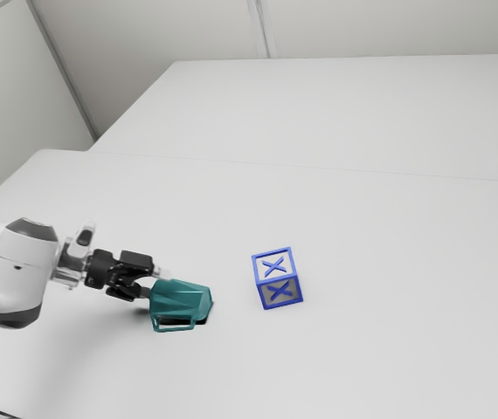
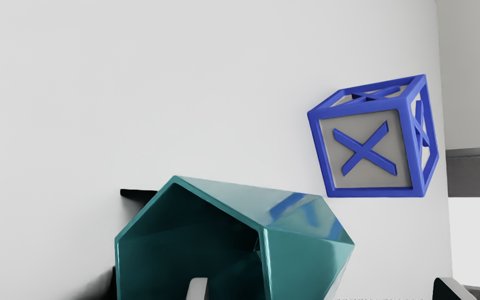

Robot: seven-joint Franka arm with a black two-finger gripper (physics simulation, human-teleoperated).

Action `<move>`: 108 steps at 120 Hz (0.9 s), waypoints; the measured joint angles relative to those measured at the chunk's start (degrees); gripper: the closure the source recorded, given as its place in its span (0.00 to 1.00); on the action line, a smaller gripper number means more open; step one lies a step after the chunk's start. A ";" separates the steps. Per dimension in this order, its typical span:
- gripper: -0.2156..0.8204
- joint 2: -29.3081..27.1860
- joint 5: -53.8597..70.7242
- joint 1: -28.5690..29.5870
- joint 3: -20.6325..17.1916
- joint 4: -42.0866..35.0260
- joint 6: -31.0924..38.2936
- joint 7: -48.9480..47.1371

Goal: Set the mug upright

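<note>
Beside the mug's rim, my gripper reaches in from the exterior view's left. The teal faceted mug lies on its side, its mouth toward the hand and its handle toward the exterior view's lower edge. In the wrist view the fingers of my gripper stand wide apart. One fingertip overlaps the dark mouth of the mug; the other fingertip is beyond the mug's outer wall, apart from it. The lower part of the mug is cut off in the wrist view.
A blue-framed block with X marks sits on the white table, a short way past the mug on the exterior view's right. The same block stands near the mug's closed end in the wrist view. Another white surface lies behind.
</note>
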 joint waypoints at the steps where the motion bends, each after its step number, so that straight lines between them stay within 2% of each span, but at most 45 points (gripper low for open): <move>1: 0.23 0.01 -0.03 -0.06 0.00 0.00 -0.02 0.11; 44: 0.23 1.65 -1.20 -1.61 0.05 0.00 -0.51 3.78; 60: 0.27 1.76 -1.72 -2.01 0.02 0.00 -0.51 4.69; 108: 0.79 1.38 -2.25 -2.07 0.04 0.08 -0.06 6.18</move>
